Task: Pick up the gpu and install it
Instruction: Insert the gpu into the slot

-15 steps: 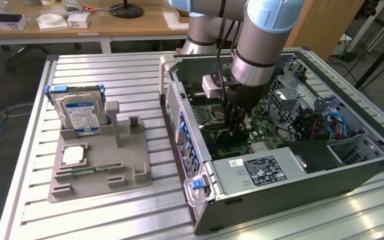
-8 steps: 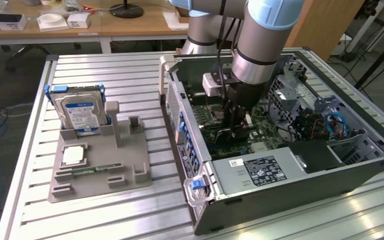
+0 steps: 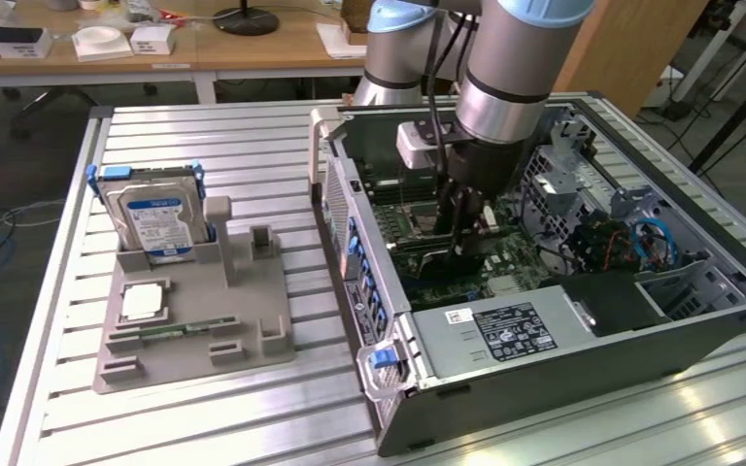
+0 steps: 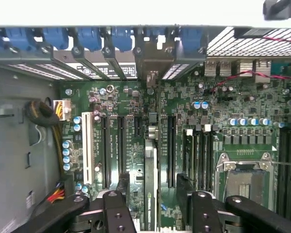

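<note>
No legible writing. Gpu [image 4: 152, 184] stands edge-on in mobo [image 4: 131, 141] slot, thin dark board. Gripper [image 4: 153, 194] fingers [image 4: 119, 194] wide, straddling gpu, not gripping.

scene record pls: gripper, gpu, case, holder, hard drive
gripper: open, inside the case, fingers on either side of the gpu's edge
gpu: upright, edge-on in a motherboard slot, bracket at the rear slots
case: lying on its side, open
holder: grey, beside the case on the exterior view's left
hard drive: upright in the holder
</note>
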Robot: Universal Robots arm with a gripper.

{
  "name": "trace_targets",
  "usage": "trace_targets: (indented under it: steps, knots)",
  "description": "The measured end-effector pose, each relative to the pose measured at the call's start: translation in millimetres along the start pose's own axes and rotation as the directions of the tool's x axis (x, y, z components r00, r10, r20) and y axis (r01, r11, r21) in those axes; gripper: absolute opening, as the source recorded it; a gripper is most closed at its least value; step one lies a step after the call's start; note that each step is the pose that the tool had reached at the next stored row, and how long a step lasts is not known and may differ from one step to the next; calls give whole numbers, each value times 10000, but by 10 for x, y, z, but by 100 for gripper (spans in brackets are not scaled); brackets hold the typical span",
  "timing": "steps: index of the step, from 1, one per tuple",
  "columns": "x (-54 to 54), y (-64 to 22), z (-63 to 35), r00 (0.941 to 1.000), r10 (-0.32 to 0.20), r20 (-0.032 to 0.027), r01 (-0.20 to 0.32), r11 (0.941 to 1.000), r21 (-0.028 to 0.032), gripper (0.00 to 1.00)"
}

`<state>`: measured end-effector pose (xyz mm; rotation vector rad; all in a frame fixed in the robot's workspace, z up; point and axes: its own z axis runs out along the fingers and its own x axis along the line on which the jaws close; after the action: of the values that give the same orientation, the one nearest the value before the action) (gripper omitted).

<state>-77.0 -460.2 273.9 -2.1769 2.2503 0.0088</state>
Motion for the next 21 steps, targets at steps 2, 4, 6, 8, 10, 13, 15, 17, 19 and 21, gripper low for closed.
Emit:
trace_targets:
  steps: [2, 4, 6, 8, 10, 13, 15, 17, 19, 21]
  knots:
    - [0, 2, 0, 10000, 0, 11, 0, 10000, 15, 51]
    - [0, 2, -1, 10000, 0, 32, 0, 10000, 16, 51]
    - [0, 2, -2, 10000, 1, 54, -1, 10000, 14, 49]
    - [0, 2, -2, 10000, 0, 79, 0, 10000, 14, 43]
    - [0, 1, -2, 9999, 0, 101, 0, 10000, 13, 37]
    - [0, 1, -3, 9999, 0, 136, 0, 10000, 11, 25]
    - [0, 2, -3, 9999, 0, 160, 0, 10000, 11, 14]
    - [0, 1, -3, 9998, 0, 182, 0, 10000, 10, 11]
    - [0, 1, -4, 9998, 0, 205, 0, 10000, 9, 11]
    - [0, 1, -3, 9998, 0, 210, 0, 10000, 9, 11]
